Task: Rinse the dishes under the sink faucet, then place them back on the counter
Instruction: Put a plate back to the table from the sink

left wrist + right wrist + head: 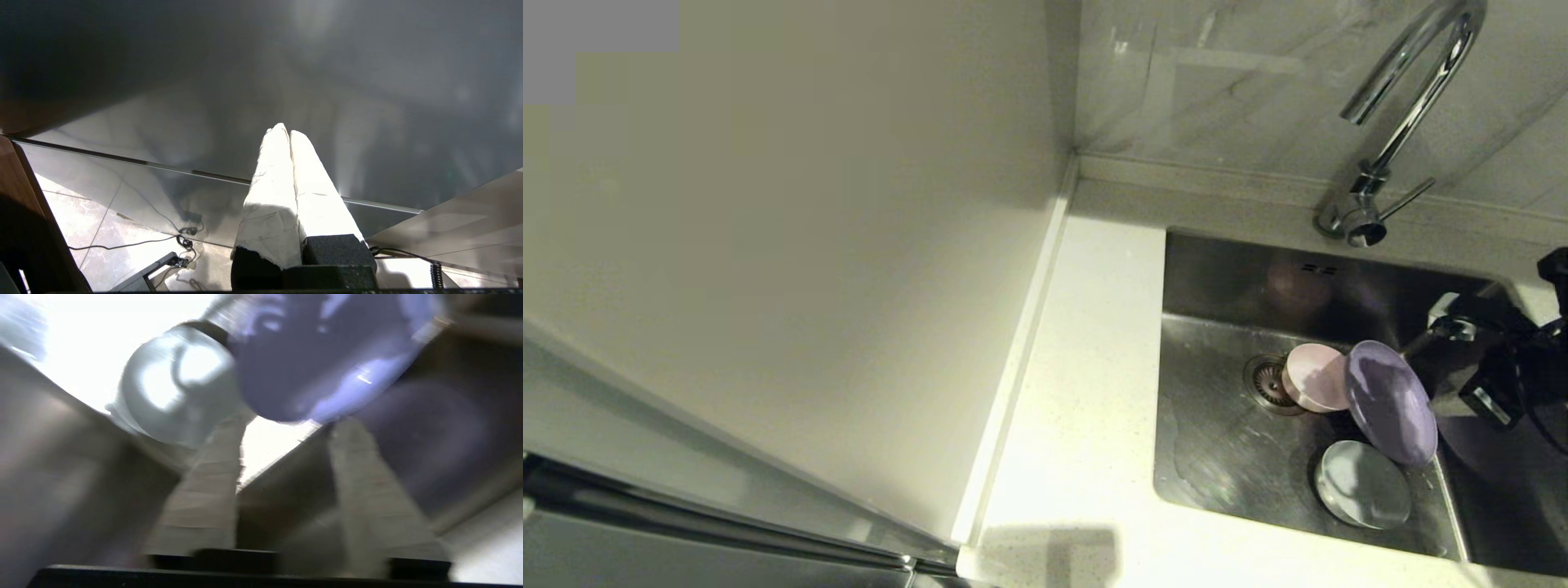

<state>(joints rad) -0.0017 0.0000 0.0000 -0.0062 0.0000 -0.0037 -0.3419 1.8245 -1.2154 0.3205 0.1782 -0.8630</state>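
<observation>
Lilac plate (1391,402) stands tilted on edge in the sink (1217,457), face away from the pink bowl (1316,376), my right gripper (286,428) spread apart just beside its rim, gripping nothing.

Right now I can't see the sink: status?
Right pincer open beside lilac plate, nothing held. Left pincer shut, parked away. All three dishes in sink; plate propped tilted against pink bowl.

No readable text, label, brand, number or sign anywhere in these views.
</observation>
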